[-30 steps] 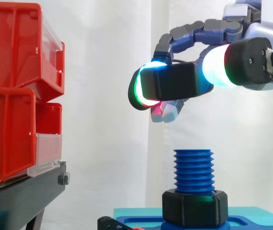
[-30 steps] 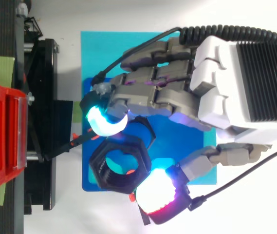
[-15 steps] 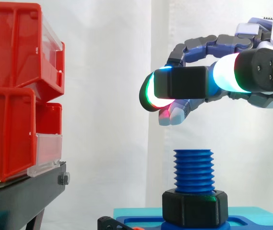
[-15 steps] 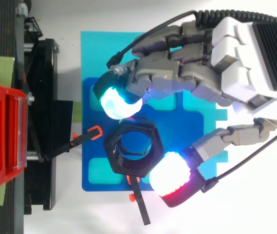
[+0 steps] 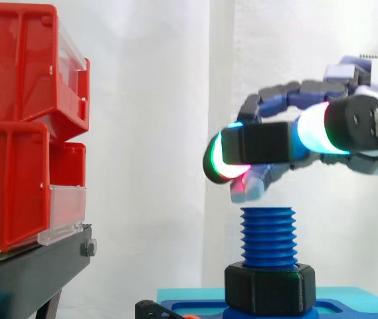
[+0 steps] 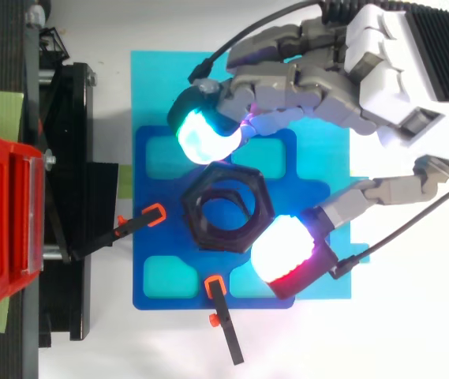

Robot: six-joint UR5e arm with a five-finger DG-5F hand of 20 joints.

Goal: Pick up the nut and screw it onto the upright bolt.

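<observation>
White curtain behind; black nut (image 5: 263,143) held level over the upright blue bolt (image 5: 268,236), centre right in the side view.
The hand (image 6: 366,79) pinches the nut between curled fingers and thumb, hole facing down, a gap above the bolt's top. Red bins (image 5: 16,119) stand far left, open air between.

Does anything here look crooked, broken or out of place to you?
Nothing stands out. The hand pinches the black nut roughly level between its glowing pads, just above the blue bolt, which stands upright. A black hex piece sits at the bolt's foot, which looks intended rather than misplaced.
</observation>
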